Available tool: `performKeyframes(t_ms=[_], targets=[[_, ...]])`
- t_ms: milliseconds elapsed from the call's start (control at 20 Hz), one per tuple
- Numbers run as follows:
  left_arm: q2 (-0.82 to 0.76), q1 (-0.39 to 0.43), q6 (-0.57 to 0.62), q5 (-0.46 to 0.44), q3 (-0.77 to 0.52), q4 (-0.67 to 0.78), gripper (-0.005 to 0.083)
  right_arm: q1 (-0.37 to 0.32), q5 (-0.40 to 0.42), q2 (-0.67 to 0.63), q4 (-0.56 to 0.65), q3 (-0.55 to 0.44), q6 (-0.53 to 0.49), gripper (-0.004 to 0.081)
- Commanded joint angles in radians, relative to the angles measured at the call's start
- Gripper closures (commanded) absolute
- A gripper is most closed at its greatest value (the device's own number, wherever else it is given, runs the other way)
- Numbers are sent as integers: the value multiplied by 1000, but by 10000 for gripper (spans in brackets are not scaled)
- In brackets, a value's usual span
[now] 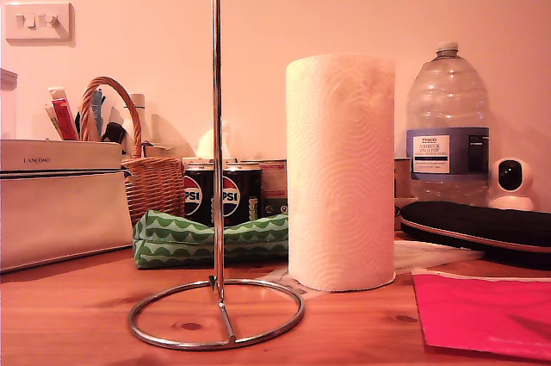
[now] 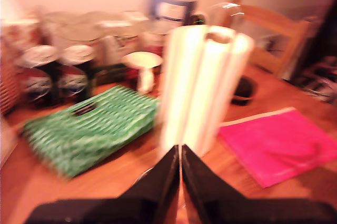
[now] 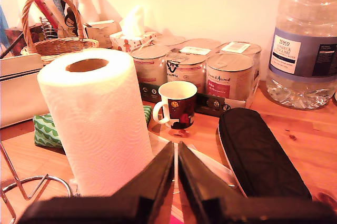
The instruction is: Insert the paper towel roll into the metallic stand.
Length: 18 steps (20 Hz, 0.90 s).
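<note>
Wooden table, paper towel roll, metallic stand, pink folder

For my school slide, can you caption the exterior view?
Paper towel roll stands upright beside the empty metallic stand.

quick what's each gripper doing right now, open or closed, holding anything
My first gripper: shut, holding nothing, short of the paper towel roll.
My second gripper: shut, holding nothing, beside the roll.
</note>
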Motion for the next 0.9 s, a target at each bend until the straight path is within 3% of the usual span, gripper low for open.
performKeyframes(t_ms=[0, 150, 550, 750, 850], targets=[[25, -45, -6, -10, -49, 42, 793, 4, 0, 6, 11, -13, 1, 781], [34, -146, -41, -119, -118, 122, 793, 4, 0, 7, 11, -13, 1, 781], [51, -470, -134, -644, -232, 350, 793, 4, 2, 45, 12, -13, 0, 780], [152, -608, -141, -677, -235, 386, 782, 4, 2, 79, 27, -13, 1, 780], [233, -657, -182, -677, -235, 423, 707, 4, 2, 98, 49, -13, 1, 780]])
